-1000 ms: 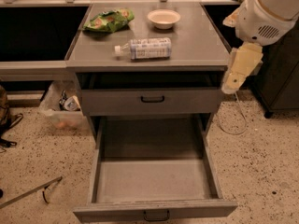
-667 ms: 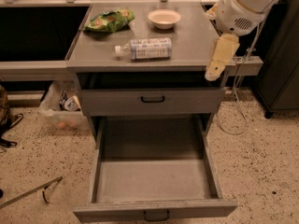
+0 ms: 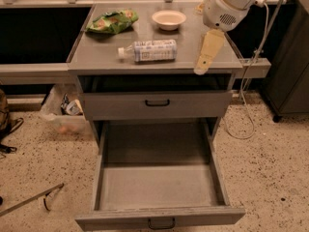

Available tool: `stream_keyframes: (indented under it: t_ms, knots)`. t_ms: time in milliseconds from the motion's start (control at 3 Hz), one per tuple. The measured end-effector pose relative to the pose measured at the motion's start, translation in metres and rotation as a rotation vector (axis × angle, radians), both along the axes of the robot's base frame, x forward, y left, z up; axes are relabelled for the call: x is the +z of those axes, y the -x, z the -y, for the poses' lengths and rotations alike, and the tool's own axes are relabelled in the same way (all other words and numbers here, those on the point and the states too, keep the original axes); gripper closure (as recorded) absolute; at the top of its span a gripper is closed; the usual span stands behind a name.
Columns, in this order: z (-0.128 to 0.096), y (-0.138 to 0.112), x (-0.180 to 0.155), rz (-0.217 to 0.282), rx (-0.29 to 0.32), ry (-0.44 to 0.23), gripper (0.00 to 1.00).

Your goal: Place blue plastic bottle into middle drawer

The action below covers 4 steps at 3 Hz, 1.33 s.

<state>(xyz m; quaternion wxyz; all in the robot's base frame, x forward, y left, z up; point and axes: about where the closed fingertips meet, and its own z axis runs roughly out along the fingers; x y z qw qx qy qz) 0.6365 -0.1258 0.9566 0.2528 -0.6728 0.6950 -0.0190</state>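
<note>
The blue plastic bottle (image 3: 148, 50) lies on its side on the grey cabinet top (image 3: 106, 57), white cap to the left. The middle drawer (image 3: 159, 186) is pulled out wide below, its floor bare, with a small black handle at its front. My gripper (image 3: 206, 56) hangs over the right part of the cabinet top, about a hand's width right of the bottle, its pale fingers pointing down toward the front edge. It holds nothing.
A green snack bag (image 3: 112, 21) and a white bowl (image 3: 168, 19) sit at the back of the top. A shut drawer front with a black handle (image 3: 157, 103) is above the open drawer. A plastic bin (image 3: 65, 114) stands on the floor at left; a cable (image 3: 246, 105) hangs at right.
My gripper has moved left, from beyond the cabinet's right edge to over the right part of the top, closer to the bottle. The bottle and the drawer have not moved.
</note>
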Motion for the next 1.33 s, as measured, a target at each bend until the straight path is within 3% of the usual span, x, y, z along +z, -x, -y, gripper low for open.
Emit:
stream_keyframes:
  t_ms: [667,1333]
  knots:
    - [-0.04,-0.072,-0.012,0.075,0.094,-0.03,0.0]
    - [-0.098,-0.137,-0.033,0.101,0.202,-0.071,0.0]
